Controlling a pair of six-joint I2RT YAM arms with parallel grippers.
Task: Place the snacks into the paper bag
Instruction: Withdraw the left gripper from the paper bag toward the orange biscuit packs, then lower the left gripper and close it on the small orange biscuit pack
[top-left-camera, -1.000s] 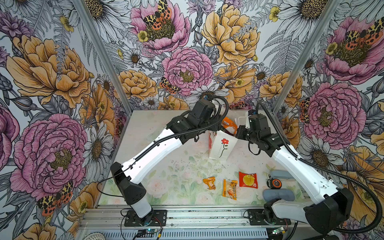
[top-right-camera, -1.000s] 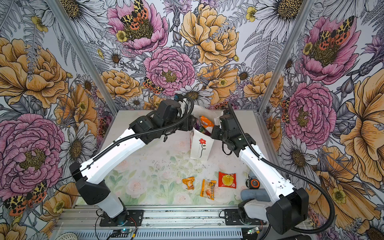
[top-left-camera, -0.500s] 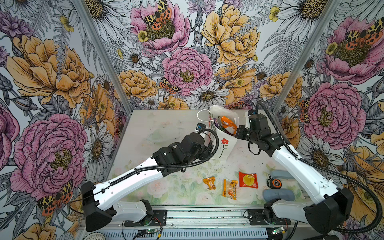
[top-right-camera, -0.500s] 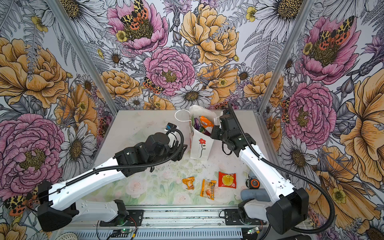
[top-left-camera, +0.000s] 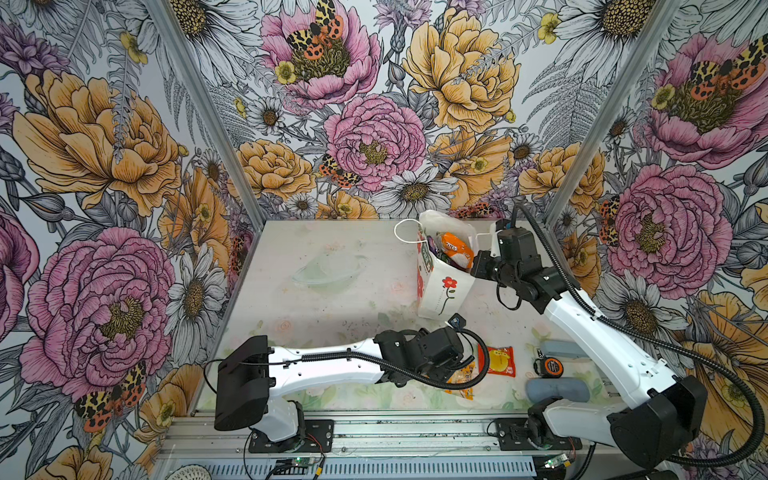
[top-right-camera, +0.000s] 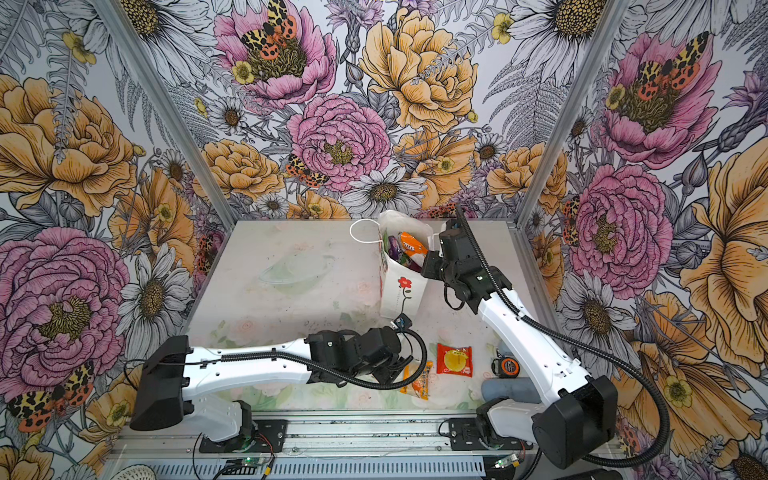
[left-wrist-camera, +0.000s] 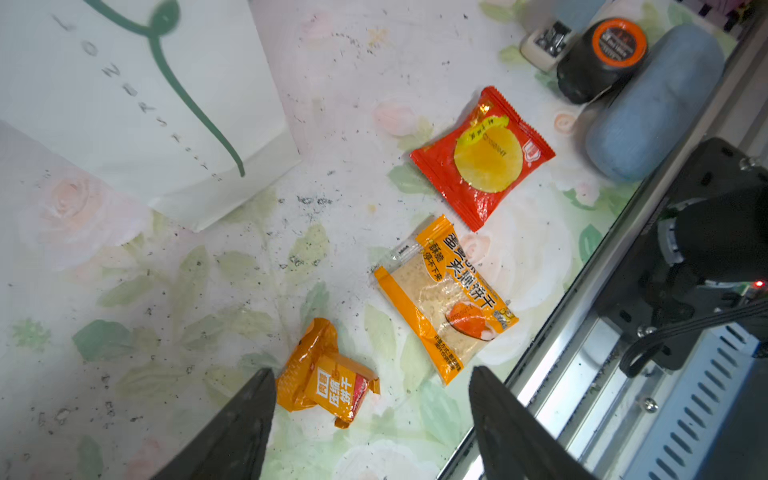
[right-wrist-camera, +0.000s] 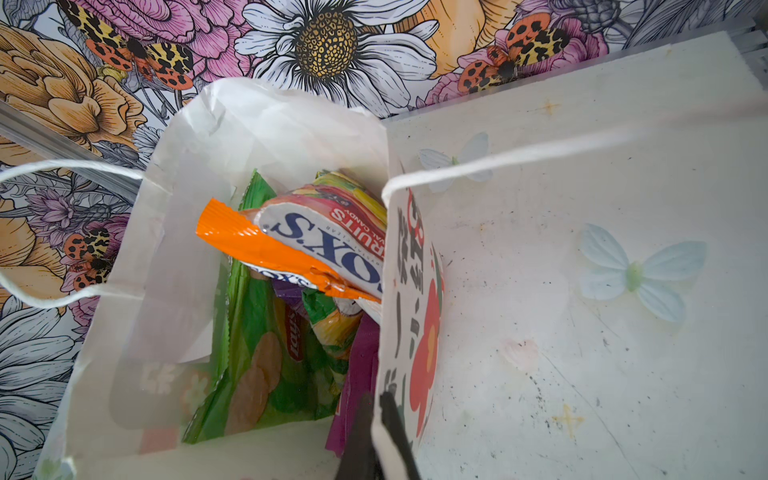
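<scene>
The white paper bag (top-left-camera: 444, 286) (top-right-camera: 402, 293) stands at the back right, its mouth open. Inside it lie an orange Fox's packet (right-wrist-camera: 266, 249), a green packet (right-wrist-camera: 266, 365) and a purple one (right-wrist-camera: 361, 365). My right gripper (right-wrist-camera: 380, 399) (top-left-camera: 473, 266) is shut on the bag's front wall at the rim. On the table near the front lie a red sachet (left-wrist-camera: 484, 160) (top-left-camera: 498, 360), an orange-clear sachet (left-wrist-camera: 446, 297) (top-right-camera: 417, 380) and a small crumpled orange sachet (left-wrist-camera: 326, 380). My left gripper (left-wrist-camera: 372, 372) (top-left-camera: 453, 370) hovers open just above them, with the small sachet beside one finger.
An orange-black tape measure (top-left-camera: 552, 367) (left-wrist-camera: 602, 54) and two grey-blue cases (top-left-camera: 557, 388) (top-left-camera: 561, 347) lie at the front right. The metal front rail (left-wrist-camera: 582, 361) runs close to the sachets. The right arm's base (left-wrist-camera: 715, 249) stands on it.
My left arm has swung from over the bag's mouth down to the front of the table, above the sachets, and its jaws have opened a little wider. The right arm has not moved.
</scene>
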